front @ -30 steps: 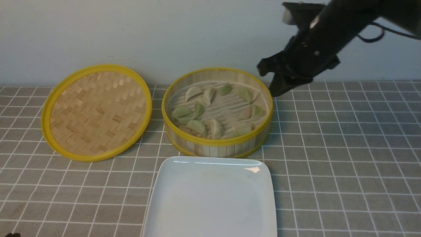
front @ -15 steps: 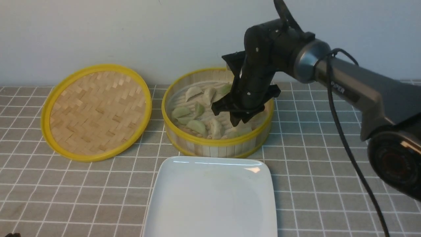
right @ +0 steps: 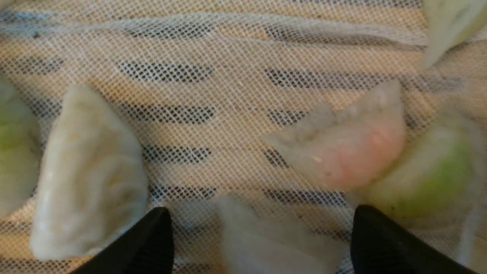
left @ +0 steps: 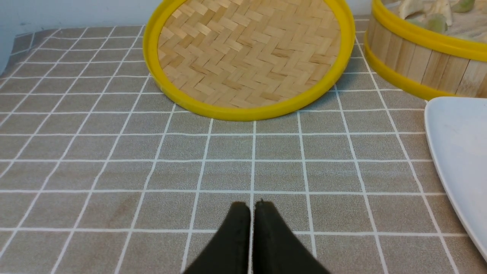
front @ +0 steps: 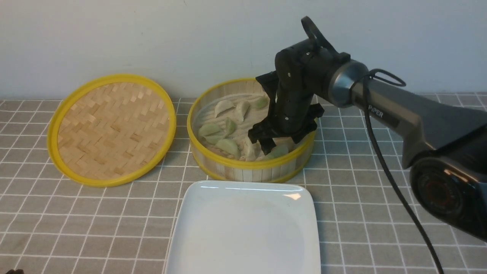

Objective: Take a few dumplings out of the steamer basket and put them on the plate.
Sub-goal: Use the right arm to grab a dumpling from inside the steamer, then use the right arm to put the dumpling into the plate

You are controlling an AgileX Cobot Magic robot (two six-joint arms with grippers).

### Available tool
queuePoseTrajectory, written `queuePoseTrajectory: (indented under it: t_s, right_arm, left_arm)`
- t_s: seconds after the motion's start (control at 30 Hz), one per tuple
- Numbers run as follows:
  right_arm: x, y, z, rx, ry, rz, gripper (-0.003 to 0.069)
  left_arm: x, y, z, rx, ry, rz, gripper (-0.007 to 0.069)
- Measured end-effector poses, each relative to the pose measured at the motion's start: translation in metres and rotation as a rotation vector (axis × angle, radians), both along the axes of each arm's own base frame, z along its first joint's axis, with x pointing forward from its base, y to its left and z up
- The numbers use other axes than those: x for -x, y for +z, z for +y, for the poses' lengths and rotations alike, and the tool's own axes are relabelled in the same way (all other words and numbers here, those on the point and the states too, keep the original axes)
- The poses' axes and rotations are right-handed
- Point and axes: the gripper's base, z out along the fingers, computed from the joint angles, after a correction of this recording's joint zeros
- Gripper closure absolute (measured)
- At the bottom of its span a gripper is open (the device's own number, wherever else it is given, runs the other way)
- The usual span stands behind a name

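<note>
Front view: my right gripper (front: 279, 142) dips into the steamer basket (front: 253, 164) among the dumplings (front: 228, 147); the plate (front: 243, 228) sits right in front, handy for a short transfer. Left wrist: my left gripper (left: 252, 207) is almost closed, gripping nothing, near the woven lid (left: 251, 53). Right wrist: jaws spread around one pale dumpling (right: 274, 243), ungripped; neighbours crowd both fingers.

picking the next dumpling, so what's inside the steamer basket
The basket holds pale green, cream and pinkish dumplings on mesh cloth. In the front view the right gripper covers part of the inside.
</note>
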Motion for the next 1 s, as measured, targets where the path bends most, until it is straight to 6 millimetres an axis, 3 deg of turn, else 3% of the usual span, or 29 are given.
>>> queuePoseTrajectory:
  t_s: [0.1, 0.17, 0.4, 0.5, 0.6, 0.67, 0.73, 0.8, 0.83, 0.9, 0.93, 0.97, 1.0]
  right_arm:
    - [0.001, 0.0, 0.001, -0.012, -0.002, 0.006, 0.0174]
    - [0.001, 0.0, 0.002, -0.017, 0.0, 0.01, 0.0298]
    - [0.002, 0.006, 0.001, -0.019, 0.004, 0.009, 0.0314]
    - [0.007, 0.031, -0.002, -0.033, 0.02, -0.023, 0.0314]
    - [0.022, 0.087, -0.006, -0.111, 0.025, -0.094, 0.0314]
    - [0.041, 0.12, -0.011, -0.167, 0.027, -0.114, 0.0314]
    - [0.062, 0.138, -0.015, -0.194, 0.04, -0.109, 0.0314]
    - [0.099, 0.142, -0.015, -0.185, 0.081, -0.059, 0.0314]
    - [0.105, 0.146, -0.014, -0.187, 0.092, -0.062, 0.0314]
    - [0.145, 0.129, -0.002, -0.145, 0.165, 0.027, 0.0314]
    - [0.147, 0.124, -0.003, -0.134, 0.164, 0.045, 0.0314]
    - [0.168, 0.104, 0.006, -0.089, 0.219, 0.109, 0.0314]
    - [0.175, 0.089, 0.01, -0.063, 0.24, 0.137, 0.0314]
  left_arm:
    - [0.0, 0.0, 0.0, 0.0, 0.0, 0.0, 0.0629]
    - [0.0, 0.0, 0.0, 0.0, 0.0, 0.0, 0.0629]
    - [0.0, 0.0, 0.0, 0.0, 0.0, 0.0, 0.0629]
    - [0.0, 0.0, 0.0, 0.0, 0.0, 0.0, 0.0629]
    - [0.0, 0.0, 0.0, 0.0, 0.0, 0.0, 0.0629]
    - [0.0, 0.0, 0.0, 0.0, 0.0, 0.0, 0.0629]
    - [0.0, 0.0, 0.0, 0.0, 0.0, 0.0, 0.0629]
    - [0.0, 0.0, 0.0, 0.0, 0.0, 0.0, 0.0629]
    - [0.0, 0.0, 0.0, 0.0, 0.0, 0.0, 0.0629]
    - [0.0, 0.0, 0.0, 0.0, 0.0, 0.0, 0.0629]
    - [0.0, 0.0, 0.0, 0.0, 0.0, 0.0, 0.0629]
    - [0.0, 0.0, 0.0, 0.0, 0.0, 0.0, 0.0629]
    - [0.0, 0.0, 0.0, 0.0, 0.0, 0.0, 0.0629]
